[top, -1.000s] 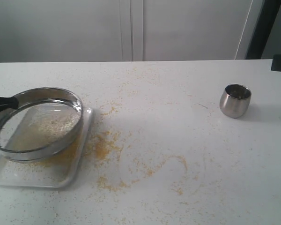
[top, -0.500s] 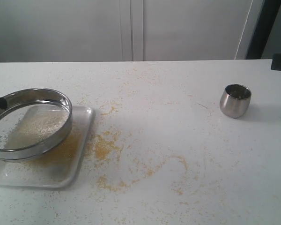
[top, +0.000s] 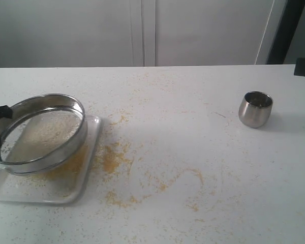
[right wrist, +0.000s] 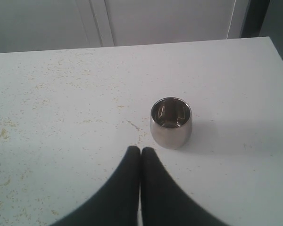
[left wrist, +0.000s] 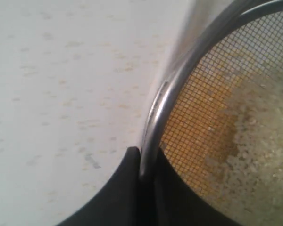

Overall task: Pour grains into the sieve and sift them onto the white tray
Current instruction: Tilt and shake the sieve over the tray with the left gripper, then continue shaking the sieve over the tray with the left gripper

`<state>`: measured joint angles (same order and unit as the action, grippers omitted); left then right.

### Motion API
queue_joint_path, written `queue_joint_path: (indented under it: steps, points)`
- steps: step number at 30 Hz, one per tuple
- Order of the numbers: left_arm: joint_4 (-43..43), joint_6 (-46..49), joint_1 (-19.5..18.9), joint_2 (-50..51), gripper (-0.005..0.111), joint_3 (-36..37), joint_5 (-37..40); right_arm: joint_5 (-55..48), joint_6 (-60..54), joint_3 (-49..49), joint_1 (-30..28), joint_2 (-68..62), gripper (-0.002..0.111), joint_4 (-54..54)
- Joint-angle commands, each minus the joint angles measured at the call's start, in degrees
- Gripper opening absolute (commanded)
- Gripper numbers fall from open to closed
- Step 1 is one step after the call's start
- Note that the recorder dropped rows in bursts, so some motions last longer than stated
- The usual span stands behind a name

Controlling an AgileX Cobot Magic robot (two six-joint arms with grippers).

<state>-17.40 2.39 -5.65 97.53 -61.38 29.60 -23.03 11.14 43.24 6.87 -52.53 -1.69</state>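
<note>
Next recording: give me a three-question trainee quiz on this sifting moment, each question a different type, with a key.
1. True or false: the steel cup lies on its side.
2. The left gripper grips which part of the sieve? A) rim B) mesh C) nothing
3. Fill in: fine yellow grains lie on the ___ below the sieve.
Key: 1 false; 2 A; 3 white tray.

A big white table (top: 274,168) fills the picture. A white tray (top: 35,189) sits on it at the lower left. A small shiny cup (top: 255,109) stands at the right. Lots of yellow specks (top: 112,156) lie left of the middle, beside the tray.
</note>
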Motion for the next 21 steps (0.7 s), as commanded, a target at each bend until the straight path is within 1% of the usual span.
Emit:
queue_joint_path:
  steps: [1,3,4,5,6,7,8,10,11,12,14,16,18,20,21]
  points:
    - [-4.0,9.1,5.2,-1.2,0.000,0.0,-0.3,0.5,0.2,-0.4,0.1,0.4,0.000,-0.1]
    - [1.4,1.0,2.8,-1.0,0.000,0.1,-1.2,0.5,0.2,-0.4,0.1,0.4,0.000,-0.1]
    - [2.5,-2.8,1.5,-0.7,0.000,0.1,-1.0,0.5,0.2,-0.4,0.1,0.4,0.000,-0.1]
    - [2.3,-6.6,-0.2,-0.3,0.000,0.1,-0.1,0.5,0.2,-0.4,0.1,0.4,0.000,-0.1]
    - [0.7,-8.4,-0.7,-0.1,0.000,0.1,0.9,0.5,0.2,-0.4,0.1,0.4,0.000,-0.1]
    - [-1.7,-7.6,-0.6,0.0,0.000,0.1,1.9,0.5,0.2,-0.4,0.1,0.4,0.000,-0.1]
    - [-5.8,-4.0,0.4,0.0,0.000,0.1,2.7,0.5,0.2,-0.4,0.1,0.4,0.000,-0.1]
    - [-13.2,7.3,3.7,-0.2,0.000,0.1,3.1,0.5,0.2,-0.4,0.1,0.4,0.000,-0.1]
    - [-13.9,11.8,4.9,-0.4,0.000,0.0,2.6,0.5,0.2,-0.4,0.1,0.4,0.000,-0.1]
    - [-12.6,13.0,5.8,-0.6,0.000,0.0,1.4,0.5,0.2,-0.4,0.1,0.4,0.000,-0.1]
    - [-6.5,8.4,5.2,-0.8,0.000,0.0,0.4,0.5,0.2,-0.4,0.1,0.4,0.000,-0.1]
    - [0.1,0.2,2.6,-0.8,0.000,0.0,-0.2,0.5,0.2,-0.4,0.1,0.4,0.000,-0.1]
    - [0.7,-5.0,-0.1,-0.8,0.000,0.0,0.9,0.5,0.2,-0.4,0.1,0.4,0.000,-0.1]
    - [-1.6,-4.8,-0.2,-0.8,0.000,0.0,2.2,0.5,0.2,-0.4,0.1,0.4,0.000,-0.1]
    - [-3.6,-2.8,0.8,-0.8,0.000,0.0,2.8,0.5,0.2,-0.4,0.1,0.4,0.000,-0.1]
